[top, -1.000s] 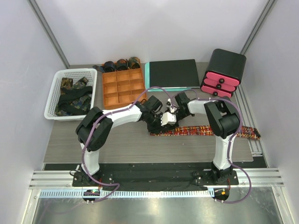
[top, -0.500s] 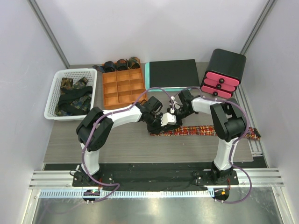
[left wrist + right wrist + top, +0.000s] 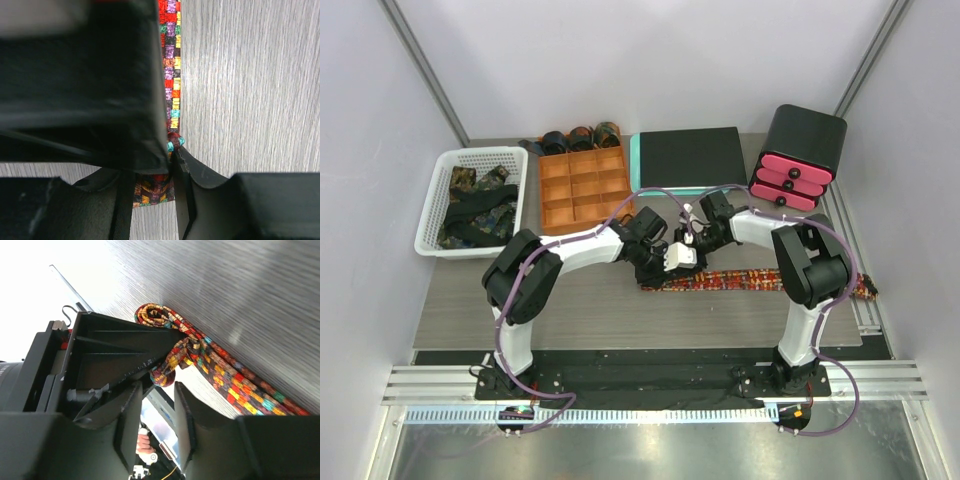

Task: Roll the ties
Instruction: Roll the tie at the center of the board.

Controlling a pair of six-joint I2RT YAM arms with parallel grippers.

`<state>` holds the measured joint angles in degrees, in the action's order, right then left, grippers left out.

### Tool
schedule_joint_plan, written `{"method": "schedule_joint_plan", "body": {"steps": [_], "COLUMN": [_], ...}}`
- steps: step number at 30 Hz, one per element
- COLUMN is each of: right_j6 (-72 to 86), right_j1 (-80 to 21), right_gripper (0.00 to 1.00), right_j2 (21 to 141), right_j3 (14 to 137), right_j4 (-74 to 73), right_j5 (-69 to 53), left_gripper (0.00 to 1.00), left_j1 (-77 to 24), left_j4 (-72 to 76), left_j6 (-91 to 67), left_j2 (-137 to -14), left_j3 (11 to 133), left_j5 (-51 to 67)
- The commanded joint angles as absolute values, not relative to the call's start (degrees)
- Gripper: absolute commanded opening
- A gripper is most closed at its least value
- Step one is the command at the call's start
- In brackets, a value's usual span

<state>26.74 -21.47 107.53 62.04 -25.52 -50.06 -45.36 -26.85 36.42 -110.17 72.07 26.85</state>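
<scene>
Newly spread, right gripper (image 3: 156, 387) — checked tie (image 3: 225, 376) just ahead; left gripper (image 3: 152, 182) partly open near its coiled end

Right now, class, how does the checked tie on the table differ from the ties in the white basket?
Colour: the checked tie is red-orange and many-coloured; the basket ties are dark green and black. Pose: the checked tie lies stretched along the table with one end curled; the basket ties lie heaped. Place: one is on the table, the others in the white basket. Neither is fully rolled.
</scene>
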Motion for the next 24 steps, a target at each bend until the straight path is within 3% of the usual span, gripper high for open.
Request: {"method": "schedule_joint_plan", "body": {"steps": [1,2,6,8,17,24], "right_j6": [28.8,29.0,27.9,26.5,22.4,21.0], "right_j1": [-23.5,-23.7,-23.6,-23.4,-21.6,-21.2], "right_gripper": [0.36,0.34,0.08,0.03,0.01,0.01], "right_j2": [108.4,108.7,109.6,109.8,112.0,114.3], "right_j3": [62.1,62.1,62.1,62.0,62.5,64.1], "right_j4": [-20.1,-19.8,-20.4,-21.7,-26.6,-28.6], "right_j5": [-50.8,-50.6,-48.8,-47.9,-43.6,-41.6], "left_gripper": [0.35,0.35,0.36,0.42,0.67,0.74], "left_j1": [-45.7,-45.7,-45.1,-44.5,-40.5,-40.6], "left_j4": [-28.7,-28.7,-28.7,-29.1,-29.7,-29.5], "left_j6": [37.2,37.2,37.0,36.7,36.8,37.8], "left_j2": [-111.1,-111.0,-110.7,-110.3,-104.1,-103.8], "left_j3": [69.6,69.6,69.4,69.4,69.8,69.0], "left_j5": [25.8,25.8,25.9,26.9,30.1,29.8]}}
